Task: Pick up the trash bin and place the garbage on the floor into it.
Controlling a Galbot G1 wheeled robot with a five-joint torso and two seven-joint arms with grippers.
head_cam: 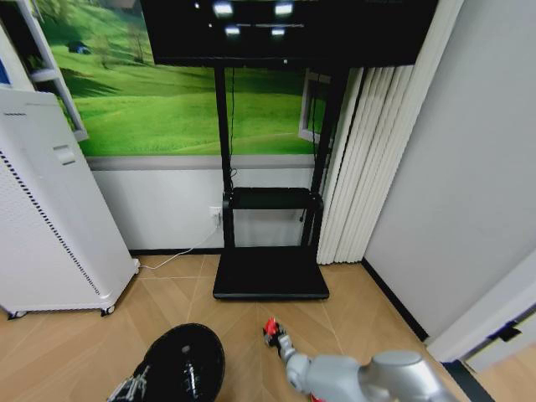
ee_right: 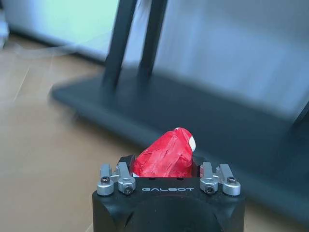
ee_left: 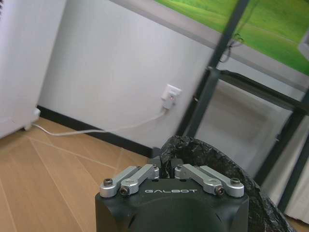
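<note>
Between the fingers of the right end effector (ee_right: 166, 166) sits a crumpled red-and-white wrapper (ee_right: 166, 153), gripped wide, held above the floor just right of the trash bin (head_cam: 186, 362). It looks a deep grip, so I judge a quick swing is unlikely to shake it loose short of the rim. Left end effector (ee_left: 167, 166) is clamped on the bin's bag-lined rim.

Left tool (ee_left: 166, 169) clamped low; right tool (ee_right: 163, 162) closed, arm forward.
</note>
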